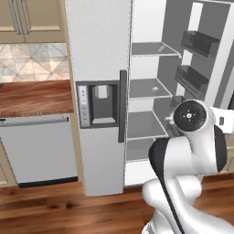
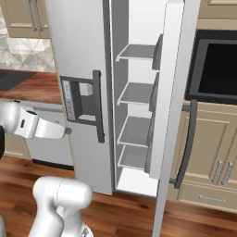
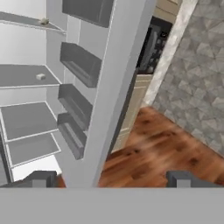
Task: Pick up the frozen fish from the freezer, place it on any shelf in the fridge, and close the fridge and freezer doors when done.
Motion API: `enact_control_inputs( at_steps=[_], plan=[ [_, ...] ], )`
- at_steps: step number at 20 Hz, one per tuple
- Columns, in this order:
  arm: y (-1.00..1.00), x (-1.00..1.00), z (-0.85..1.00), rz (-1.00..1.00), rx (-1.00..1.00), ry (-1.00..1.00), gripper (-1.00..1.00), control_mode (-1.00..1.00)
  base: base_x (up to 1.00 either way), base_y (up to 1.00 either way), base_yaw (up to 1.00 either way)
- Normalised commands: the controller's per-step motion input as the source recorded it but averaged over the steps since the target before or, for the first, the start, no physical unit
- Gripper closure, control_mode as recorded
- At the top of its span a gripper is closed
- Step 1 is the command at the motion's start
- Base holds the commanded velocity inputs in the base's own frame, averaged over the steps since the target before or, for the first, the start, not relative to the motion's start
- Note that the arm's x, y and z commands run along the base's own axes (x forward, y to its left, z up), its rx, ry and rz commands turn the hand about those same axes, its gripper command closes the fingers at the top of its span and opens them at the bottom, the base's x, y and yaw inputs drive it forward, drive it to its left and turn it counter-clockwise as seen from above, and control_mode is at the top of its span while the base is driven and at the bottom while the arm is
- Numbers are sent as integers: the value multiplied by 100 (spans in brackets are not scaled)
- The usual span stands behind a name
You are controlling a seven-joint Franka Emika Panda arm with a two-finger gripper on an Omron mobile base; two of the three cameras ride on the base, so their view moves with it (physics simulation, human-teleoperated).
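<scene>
Claw: the gripper [image 3: 111, 179] is wide open in the hand view, its two dark tips far apart at the bottom edge with nothing between them.
Arm: the white arm [image 1: 189, 151] rises at the near right of the left base view, its round wrist in front of the lower fridge shelves.
Freezer door [image 1: 98, 45]: on the left and shut. It carries the grey dispenser panel [image 1: 98, 104] and a dark vertical handle [image 1: 123, 106] along its right edge.
Fridge [image 1: 145, 105]: on the right and standing open, grey-walled, with broad pale shelves stacked one above another.
Fridge door [image 2: 173, 92]: swung out toward the near right. Its dark inner bins [image 1: 199, 43] face the shelves and its dark bar handle [image 2: 187, 143] is on the outer side.
Small items: one pale object [image 1: 161, 47] lies on the top shelf and another [image 1: 155, 89] on the shelf below. Both are too small to identify.
Frozen fish: I cannot tell where it is, as the freezer's inside is hidden behind its shut door.
Surroundings: a wooden counter [image 1: 34, 96] sits over a grey dishwasher [image 1: 39, 148] to the left, and the wooden floor [image 3: 148, 148] runs underneath.
</scene>
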Motion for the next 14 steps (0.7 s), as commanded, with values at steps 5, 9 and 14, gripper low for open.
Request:
enact_control_inputs(
  at_steps=[5,9,14],
  plan=[
    [-75,-100,25,7,15,-7,-100,-100,0,0,0],
    [-100,-100,11,17,19,0,-100,-100,0,0,0],
    [-100,-86,1,22,17,0,-100,-100,0,0,0]
  ],
)
